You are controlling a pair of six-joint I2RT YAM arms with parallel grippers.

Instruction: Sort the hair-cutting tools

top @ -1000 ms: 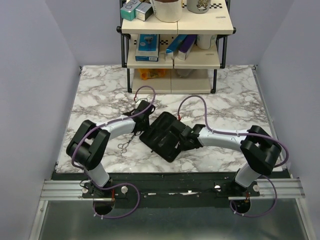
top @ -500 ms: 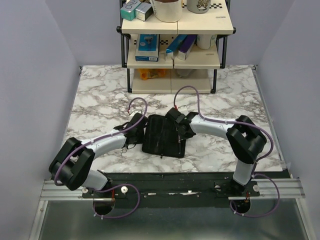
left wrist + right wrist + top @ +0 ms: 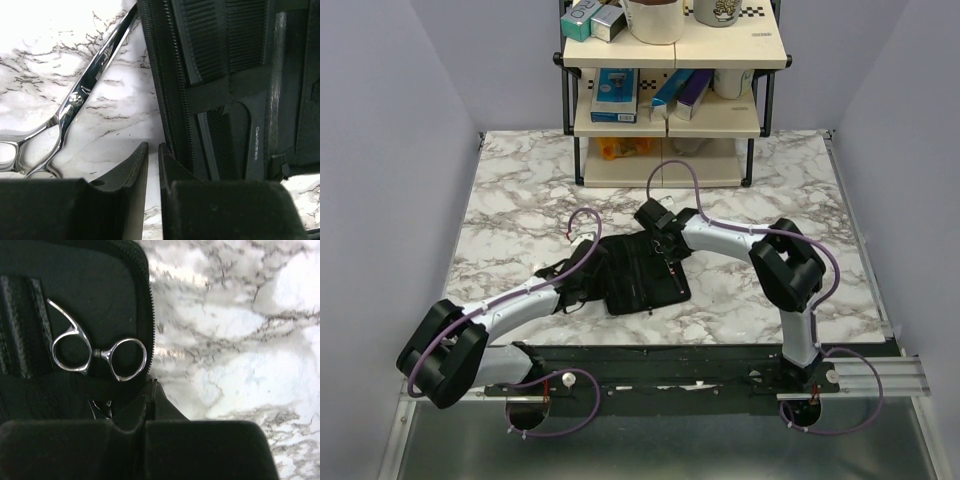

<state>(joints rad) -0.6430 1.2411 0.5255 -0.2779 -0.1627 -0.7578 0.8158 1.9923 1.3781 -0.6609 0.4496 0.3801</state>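
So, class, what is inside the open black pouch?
In the pouch, a toothed black comb sits tucked under an elastic strap, and silver scissors show their finger loops. Their blades are covered.

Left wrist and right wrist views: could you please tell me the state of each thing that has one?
Flat black folding pouch: open, lying flat.
Silver metal scissors beside the pouch: blades closed, lying loose.
Second silver scissors: stowed inside the pouch, blades hidden.
Black toothed comb: tucked under the black strap.
Left gripper: shut, holding nothing.
Right gripper: shut, at the pouch edge.
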